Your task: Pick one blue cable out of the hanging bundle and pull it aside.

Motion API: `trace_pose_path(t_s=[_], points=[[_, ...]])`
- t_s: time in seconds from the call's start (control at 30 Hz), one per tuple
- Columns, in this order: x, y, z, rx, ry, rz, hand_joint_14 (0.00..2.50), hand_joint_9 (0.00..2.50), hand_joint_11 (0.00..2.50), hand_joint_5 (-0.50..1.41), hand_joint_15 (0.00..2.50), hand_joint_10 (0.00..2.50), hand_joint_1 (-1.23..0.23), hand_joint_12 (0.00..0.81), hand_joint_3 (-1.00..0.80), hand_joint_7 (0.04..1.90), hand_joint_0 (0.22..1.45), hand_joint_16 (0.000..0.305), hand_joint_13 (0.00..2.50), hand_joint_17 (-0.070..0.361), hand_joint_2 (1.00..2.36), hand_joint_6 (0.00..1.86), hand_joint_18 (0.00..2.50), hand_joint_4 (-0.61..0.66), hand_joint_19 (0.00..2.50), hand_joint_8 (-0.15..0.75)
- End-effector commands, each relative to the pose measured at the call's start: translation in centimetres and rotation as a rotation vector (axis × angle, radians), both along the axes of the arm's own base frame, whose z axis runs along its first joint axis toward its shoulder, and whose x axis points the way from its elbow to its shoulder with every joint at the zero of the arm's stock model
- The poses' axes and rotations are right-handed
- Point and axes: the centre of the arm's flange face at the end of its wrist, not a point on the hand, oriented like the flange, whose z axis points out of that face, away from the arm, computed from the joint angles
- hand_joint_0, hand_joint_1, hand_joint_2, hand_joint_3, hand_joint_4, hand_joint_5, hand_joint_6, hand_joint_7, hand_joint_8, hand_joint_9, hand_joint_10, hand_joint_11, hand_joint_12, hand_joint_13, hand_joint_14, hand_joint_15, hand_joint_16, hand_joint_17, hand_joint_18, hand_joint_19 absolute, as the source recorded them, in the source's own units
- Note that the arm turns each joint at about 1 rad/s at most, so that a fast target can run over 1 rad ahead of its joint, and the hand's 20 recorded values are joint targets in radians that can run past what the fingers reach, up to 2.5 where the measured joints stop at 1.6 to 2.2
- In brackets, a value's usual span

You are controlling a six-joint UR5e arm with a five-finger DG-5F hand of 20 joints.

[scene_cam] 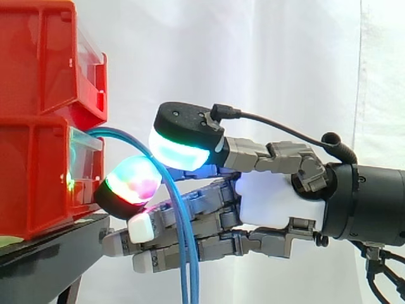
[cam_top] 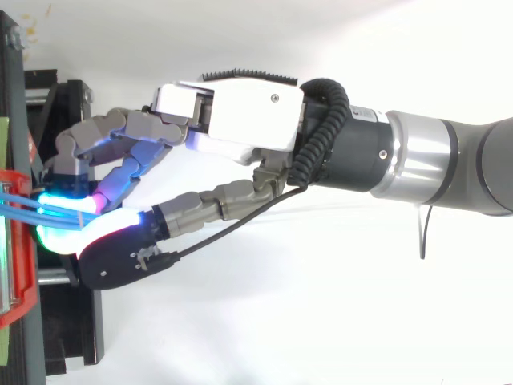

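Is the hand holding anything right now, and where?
The hand pinches the blue cables between thumb and fingertip at their bend beside the red bin; how many, cannot tell.

Two bins [scene_cam: 38, 63] sit stacked at the left on a stand [scene_cam: 38, 272]. The cables [scene_cam: 186, 253] leave the lower bin's front, arch over and hang just right of the stand. The hand [scene_cam: 278, 199] reaches in from the right, its thumb above the arch and one finger between cables and bin, pinching them.
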Motion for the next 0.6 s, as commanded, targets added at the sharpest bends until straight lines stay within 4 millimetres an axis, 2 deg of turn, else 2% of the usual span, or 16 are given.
trace_pose_path(t_s=[0.0, 0.27, 0.37, 0.43, 0.57], points=[[0.0, -0.2, 0.1, 0.0, -0.001, -0.002, 0.01, 0.84, 0.37, -0.15, 0.15, 0.01, -0.74, 0.366, -0.2, 0.97, 0.56, 0.045, 0.45, 0.101, 1.02, 0.83, 0.4, 0.13, 0.28, 0.299], [-0.2, -0.4, 0.2, -0.002, 0.012, 0.003, 0.01, 0.84, 0.4, -0.17, 0.15, 0.01, -0.87, 0.364, -0.21, 0.99, 0.63, 0.045, 0.47, 0.102, 1.02, 0.88, 0.45, 0.04, 0.27, 0.299], [-0.3, -0.4, 0.2, -0.003, 0.023, 0.003, 0.01, 0.83, 0.4, -0.17, 0.15, 0.02, -0.9, 0.364, -0.34, 0.95, 0.68, 0.045, 0.48, 0.102, 1.01, 0.89, 0.47, 0.04, 0.28, 0.295], [-0.7, -0.4, 0.9, -0.007, 0.043, 0.007, 0.01, 0.82, 0.41, -0.18, 0.16, 0.01, -0.9, 0.362, -0.46, 0.92, 0.69, 0.045, 0.49, 0.102, 1.0, 0.9, 0.48, 0.08, 0.27, 0.288], [-1.4, -0.3, 1.8, -0.029, 0.092, 0.023, 0.01, 0.84, 0.41, -0.17, 0.17, 0.01, -0.84, 0.365, -0.5, 0.9, 0.58, 0.046, 0.49, 0.102, 1.0, 0.89, 0.48, 0.12, 0.3, 0.294]])
